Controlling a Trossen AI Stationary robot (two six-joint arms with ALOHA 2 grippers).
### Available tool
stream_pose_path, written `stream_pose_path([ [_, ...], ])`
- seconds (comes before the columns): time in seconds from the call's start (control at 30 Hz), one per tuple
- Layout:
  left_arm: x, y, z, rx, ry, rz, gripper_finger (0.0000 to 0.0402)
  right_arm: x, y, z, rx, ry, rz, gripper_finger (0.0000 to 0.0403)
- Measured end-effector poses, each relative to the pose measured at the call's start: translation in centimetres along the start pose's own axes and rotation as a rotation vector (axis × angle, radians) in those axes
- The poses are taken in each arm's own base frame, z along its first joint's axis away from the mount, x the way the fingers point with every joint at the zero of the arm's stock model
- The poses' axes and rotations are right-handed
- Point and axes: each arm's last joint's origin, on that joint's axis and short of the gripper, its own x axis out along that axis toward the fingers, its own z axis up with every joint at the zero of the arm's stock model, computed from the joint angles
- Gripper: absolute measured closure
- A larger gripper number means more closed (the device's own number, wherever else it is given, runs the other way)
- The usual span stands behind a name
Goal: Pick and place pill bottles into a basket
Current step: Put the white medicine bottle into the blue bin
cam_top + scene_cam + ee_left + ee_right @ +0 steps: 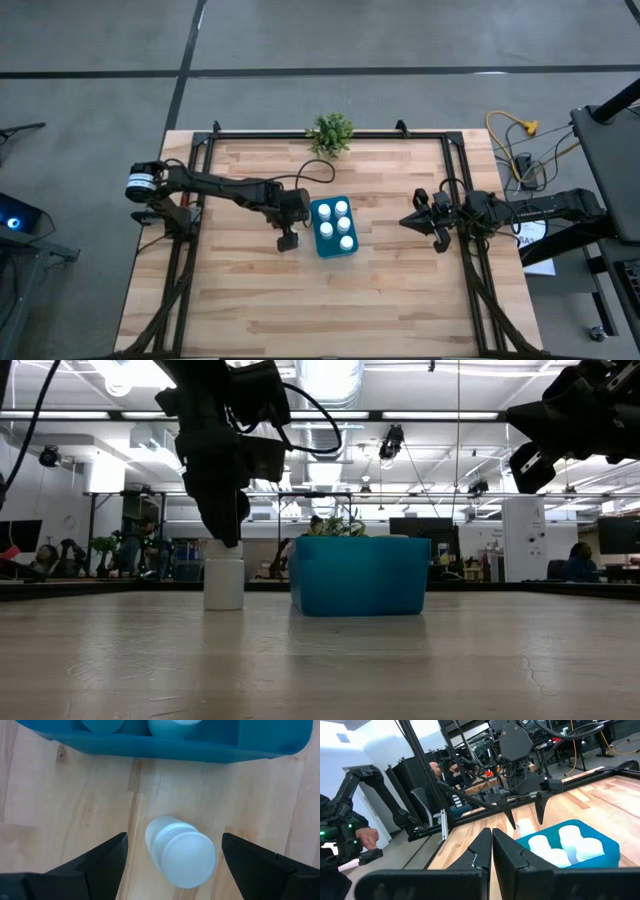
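Observation:
One white pill bottle (180, 851) stands upright on the wooden table just left of the teal basket (336, 252), in which several capped bottles (335, 225) stand. My left gripper (174, 836) is open and slants down over the lone bottle, one finger on each side of it with a gap to both. In the low view the same bottle (224, 582) rests on its base beside the basket (360, 575), under the gripper (226, 535). My right gripper (491, 837) is shut, level and apart at the table's right (415, 220).
A small green potted plant (331, 132) stands at the table's far edge. A black frame (460, 180) runs along the table's sides. Bare wood lies in front of the basket, toward the near edge.

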Motion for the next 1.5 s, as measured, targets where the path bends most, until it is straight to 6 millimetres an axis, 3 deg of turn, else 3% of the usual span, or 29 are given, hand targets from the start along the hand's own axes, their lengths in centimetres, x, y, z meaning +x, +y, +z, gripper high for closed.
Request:
stream_pose_path([
  [1.0, 1.1, -0.3, -0.9, -0.001, 0.001, -0.037, 0.0099, 0.0, 0.0, 0.0, 0.0, -0.003, -0.008, 0.0394],
  [1.5, 1.1, -0.3, -1.0, -0.004, 0.003, -0.037, 0.0175, 0.0, 0.0, 0.0, 0.0, -0.003, -0.008, 0.0394],
])
